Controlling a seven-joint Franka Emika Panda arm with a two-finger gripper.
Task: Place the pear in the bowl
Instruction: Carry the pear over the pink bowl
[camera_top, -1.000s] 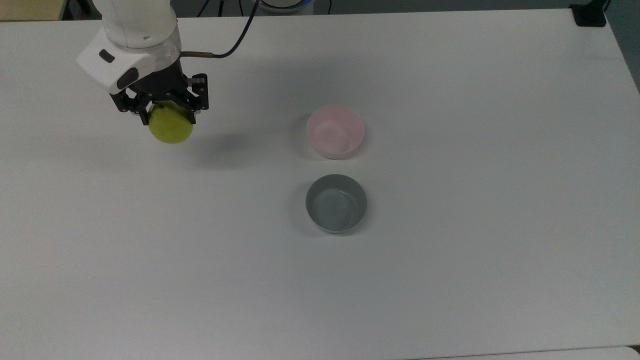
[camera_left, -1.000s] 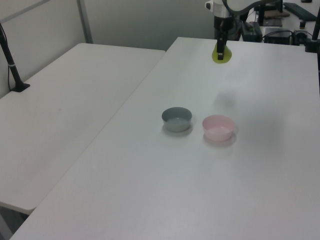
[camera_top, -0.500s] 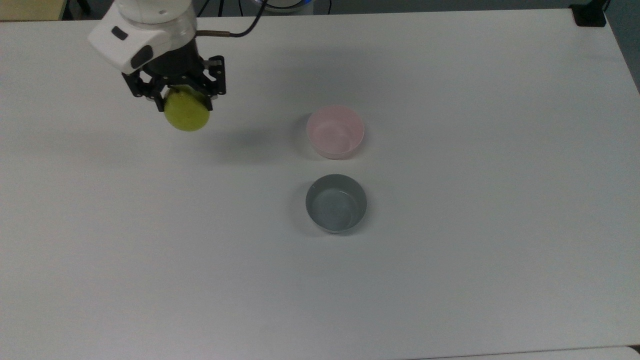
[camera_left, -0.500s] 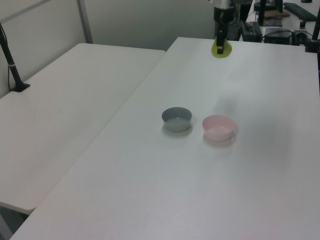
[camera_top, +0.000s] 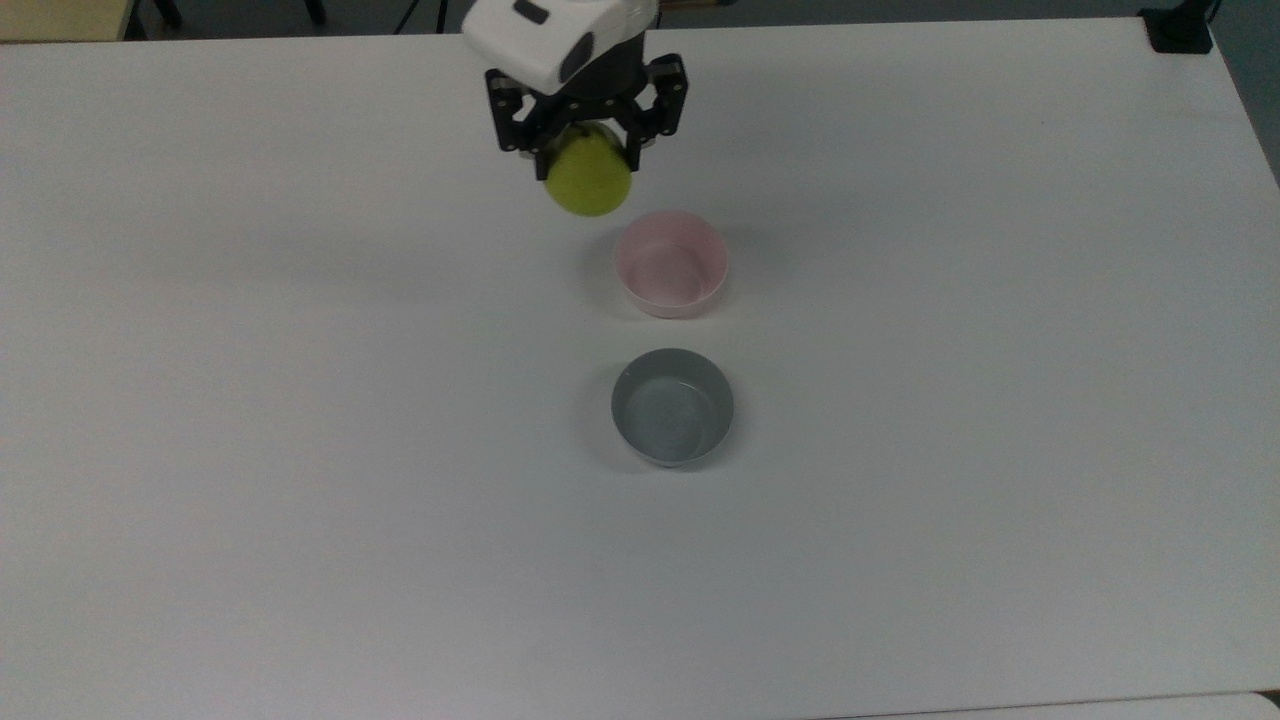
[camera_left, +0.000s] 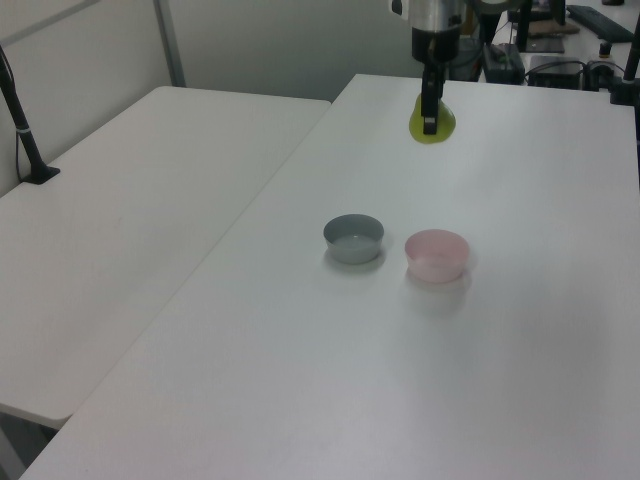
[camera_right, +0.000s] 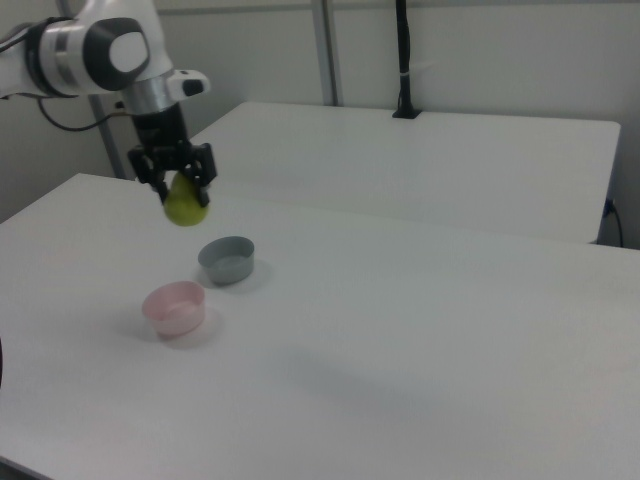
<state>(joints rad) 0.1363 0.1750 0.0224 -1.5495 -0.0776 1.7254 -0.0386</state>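
presently the pincer (camera_top: 588, 160) is clamped on the pear (camera_top: 589, 182), held in the air above the tabletop (camera_top: 300, 400), near the pink bowl (camera_top: 670, 264). pink bowl holds nothing; grey bowl (camera_top: 672, 406) beside it likewise.

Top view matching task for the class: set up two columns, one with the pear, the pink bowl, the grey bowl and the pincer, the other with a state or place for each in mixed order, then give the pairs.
Column 1:
1. pear
2. pink bowl
3. grey bowl
4. pincer

Column 2:
A. shut on the fruit
B. empty, nearest the top view's bottom edge
C. held above the table
D. empty, just below and right of the fruit

Pairs: 1-C, 2-D, 3-B, 4-A
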